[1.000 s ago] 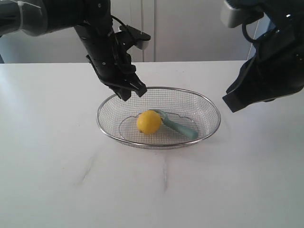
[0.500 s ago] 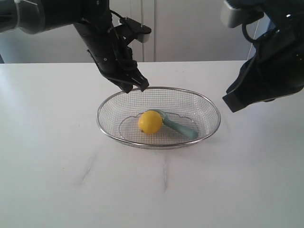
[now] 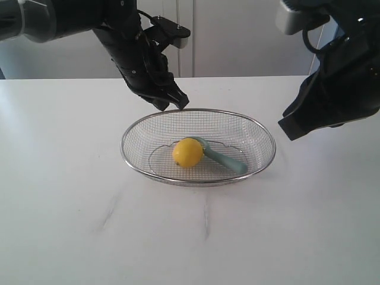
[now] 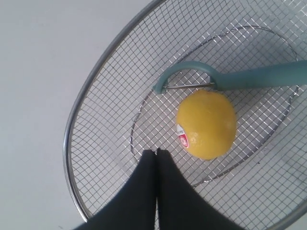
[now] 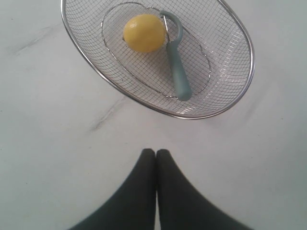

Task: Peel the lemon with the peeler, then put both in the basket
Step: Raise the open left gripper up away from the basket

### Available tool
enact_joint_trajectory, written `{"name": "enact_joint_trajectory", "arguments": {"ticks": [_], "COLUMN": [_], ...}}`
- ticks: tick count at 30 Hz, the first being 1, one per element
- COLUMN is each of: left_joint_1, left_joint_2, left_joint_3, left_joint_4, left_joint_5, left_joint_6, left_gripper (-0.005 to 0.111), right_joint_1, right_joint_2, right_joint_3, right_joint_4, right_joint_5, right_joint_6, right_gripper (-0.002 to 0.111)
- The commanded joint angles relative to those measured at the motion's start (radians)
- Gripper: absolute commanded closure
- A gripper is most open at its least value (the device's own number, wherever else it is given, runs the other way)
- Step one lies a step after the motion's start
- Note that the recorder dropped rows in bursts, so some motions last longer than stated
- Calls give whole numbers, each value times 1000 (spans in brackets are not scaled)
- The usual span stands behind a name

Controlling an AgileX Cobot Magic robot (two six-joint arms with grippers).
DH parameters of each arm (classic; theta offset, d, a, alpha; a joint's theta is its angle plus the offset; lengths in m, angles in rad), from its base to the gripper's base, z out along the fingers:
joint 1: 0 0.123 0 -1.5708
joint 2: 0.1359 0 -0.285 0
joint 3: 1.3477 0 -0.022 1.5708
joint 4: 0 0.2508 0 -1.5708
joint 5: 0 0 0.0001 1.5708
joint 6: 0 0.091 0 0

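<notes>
The yellow lemon [image 3: 187, 152] [image 4: 206, 123] [image 5: 144, 32] lies in the middle of the wire mesh basket [image 3: 135, 127] [image 4: 96, 120] [image 5: 230, 86]. The teal-handled peeler [image 3: 224, 158] [image 4: 259, 76] [image 5: 176, 67] rests beside it in the basket, its curved head against the lemon. My left gripper [image 3: 172, 104] [image 4: 156, 151] hangs shut and empty above the basket's far left rim. My right gripper [image 3: 291, 127] [image 5: 156, 152] is shut and empty over the table to the right of the basket.
The white table [image 3: 71, 196] carries faint grey marks [image 3: 110, 211] in front of the basket. A pale wall with panel seams [image 3: 193, 35] runs behind the table's far edge.
The left gripper has risen and shifted slightly right, away from the basket's rim. The lemon rolled a touch right, then settled. The right arm has not moved.
</notes>
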Motion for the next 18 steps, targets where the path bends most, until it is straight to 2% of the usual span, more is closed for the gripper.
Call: {"name": "enact_joint_trajectory", "arguments": {"ticks": [1, 5, 9, 15, 18], "left_joint_1": [-4, -4, -16, -55, -60], "left_joint_2": [-13, -17, -40, -121, -178], "left_joint_3": [-3, 1, 52, 266, 394], "left_joint_4": [-15, -38, -90, -86, -42], "left_joint_5": [32, 36, -65, -348, -447], "left_joint_6": [-11, -17, -19, 0, 2], "left_gripper": [107, 107, 107, 107, 107], "right_joint_1": [-7, -7, -7, -7, -7], "right_joint_2": [-7, -7, -7, -7, -7], "right_joint_3": [-3, -3, -3, -3, -3], "right_joint_4": [-4, -4, -4, -4, -4], "right_joint_5": [-3, -3, -3, -3, -3], "right_joint_6": [-6, -6, -6, -6, -6], "right_gripper": [108, 108, 108, 108, 108]}}
